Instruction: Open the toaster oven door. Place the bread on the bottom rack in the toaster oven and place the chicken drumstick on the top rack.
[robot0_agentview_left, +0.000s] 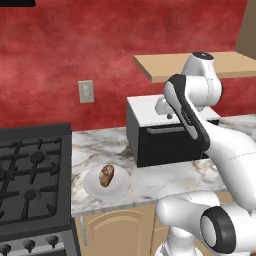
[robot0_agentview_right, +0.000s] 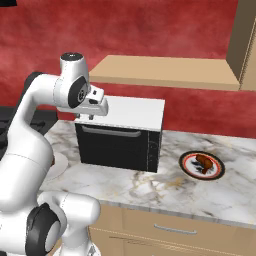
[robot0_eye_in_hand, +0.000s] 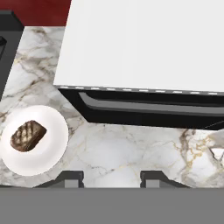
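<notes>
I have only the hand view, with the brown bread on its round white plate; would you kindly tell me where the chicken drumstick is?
Observer: The brown chicken drumstick lies on a round red-rimmed plate on the marble counter, right of the boxy black toaster oven.
Operator: Thank you. Where does the gripper stand relative to the oven?
Observer: The gripper hangs over the counter, just in front of the oven's left side, jaws apart and empty. The black toaster oven door is shut.
</notes>
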